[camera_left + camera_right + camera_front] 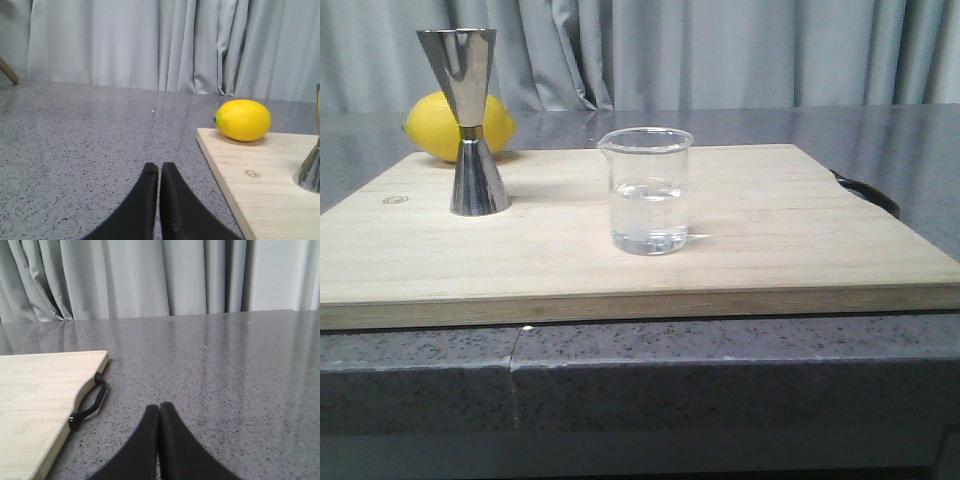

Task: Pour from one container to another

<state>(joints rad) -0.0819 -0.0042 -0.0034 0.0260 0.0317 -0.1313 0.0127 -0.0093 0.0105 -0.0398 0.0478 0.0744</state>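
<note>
Closed black left gripper and right gripper hover over bare counter flanking the board. Beaker holds clear liquid; jigger stands apart, near the lemon.

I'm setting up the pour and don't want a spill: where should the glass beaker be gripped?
Grip the beaker around its straight wall above the liquid line, coming level from its right. Its spout points left toward the jigger, and the right gripper is on the other side.

Grey pleated curtain spans the whole back, hanging directly behind the dark grey speckled countertop. Countertop glossy, reflecting the curtain's pale folds along its far edge. A seam splits its front face. Light even, soft, diffuse; shadows faint.
</note>
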